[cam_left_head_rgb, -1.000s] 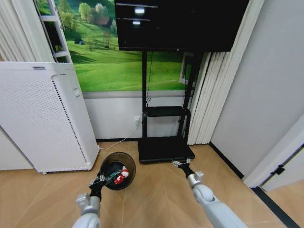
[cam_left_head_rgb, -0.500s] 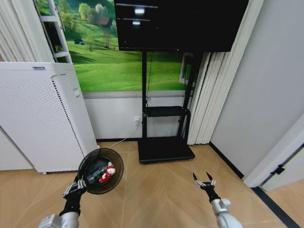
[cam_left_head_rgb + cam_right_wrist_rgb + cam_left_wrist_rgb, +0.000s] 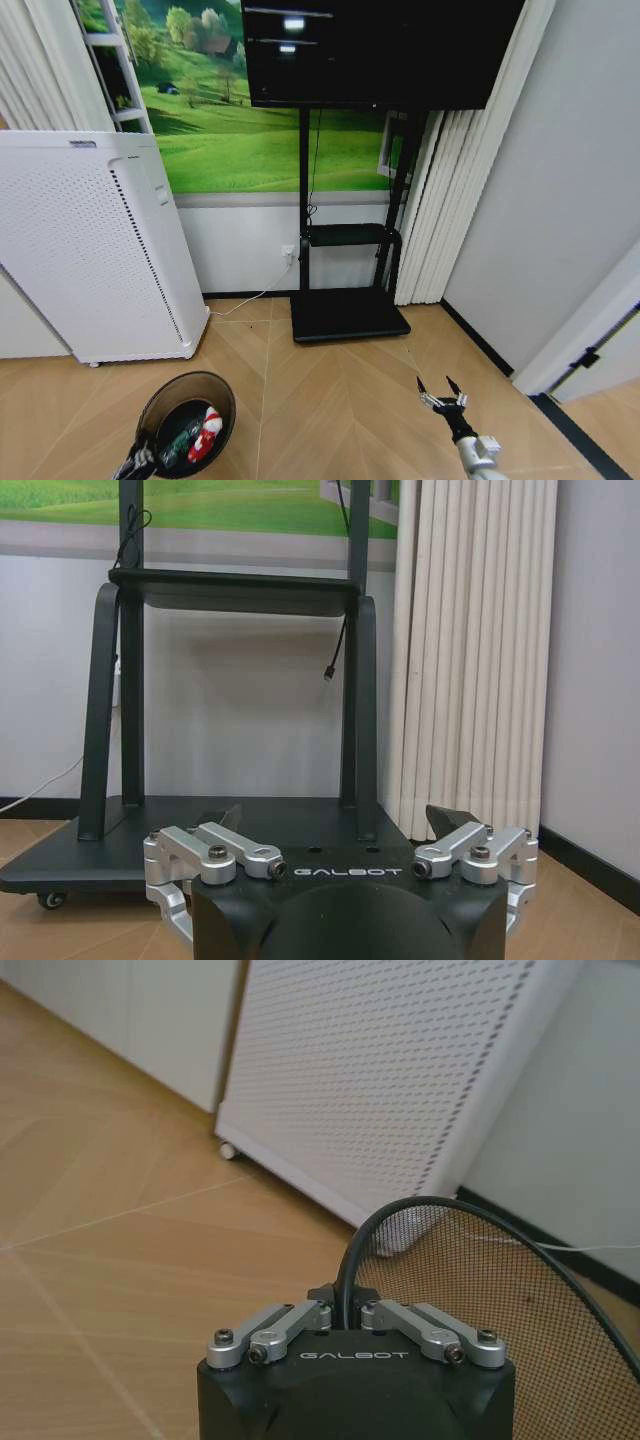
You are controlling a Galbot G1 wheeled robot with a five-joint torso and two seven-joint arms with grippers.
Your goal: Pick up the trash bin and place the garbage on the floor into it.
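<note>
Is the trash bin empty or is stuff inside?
Not empty. The trash bin holds a red-and-white wrapper and something green, seen through its open top.

Bright, even indoor light; soft shadows; wide-angle bending at head-view edges

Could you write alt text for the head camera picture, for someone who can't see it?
The left gripper holds the trash bin by its rim low over the wood floor, garbage inside. The right gripper, jaws open and empty, hovers nearby, before a TV stand and white appliance.
</note>
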